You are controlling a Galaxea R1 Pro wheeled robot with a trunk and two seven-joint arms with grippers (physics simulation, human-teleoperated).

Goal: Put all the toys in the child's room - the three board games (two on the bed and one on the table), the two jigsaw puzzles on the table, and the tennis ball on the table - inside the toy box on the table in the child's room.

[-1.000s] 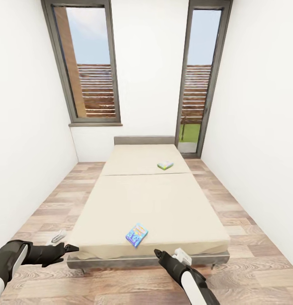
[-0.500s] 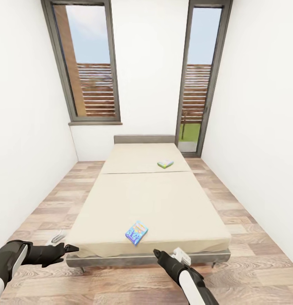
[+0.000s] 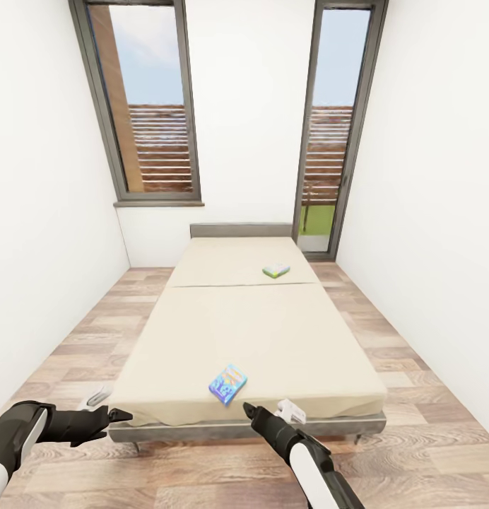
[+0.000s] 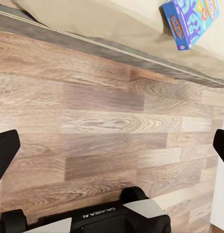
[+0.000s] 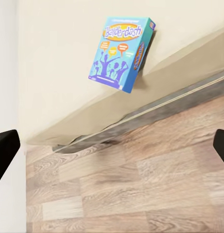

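A blue Balderdash board game point(image 3: 227, 384) lies flat near the foot edge of the beige bed point(image 3: 251, 332); it also shows in the right wrist view point(image 5: 122, 52) and the left wrist view point(image 4: 190, 20). A second, greenish board game point(image 3: 275, 270) rests farther up the bed, right of centre. My right gripper point(image 3: 248, 409) is open over the floor just short of the bed's foot, slightly right of the blue game. My left gripper point(image 3: 123, 415) hangs open by the bed's front left corner. Both hold nothing.
White walls close in on both sides, with a tall window point(image 3: 149, 106) at the back left and a glass door point(image 3: 333, 134) at the back right. Strips of wooden floor point(image 3: 75, 346) run along each side of the bed. My base point(image 4: 116, 216) stands at the bed's foot.
My right arm has swung left and forward, closer to the blue board game. The view has crept slightly toward the bed. The left arm holds its place.
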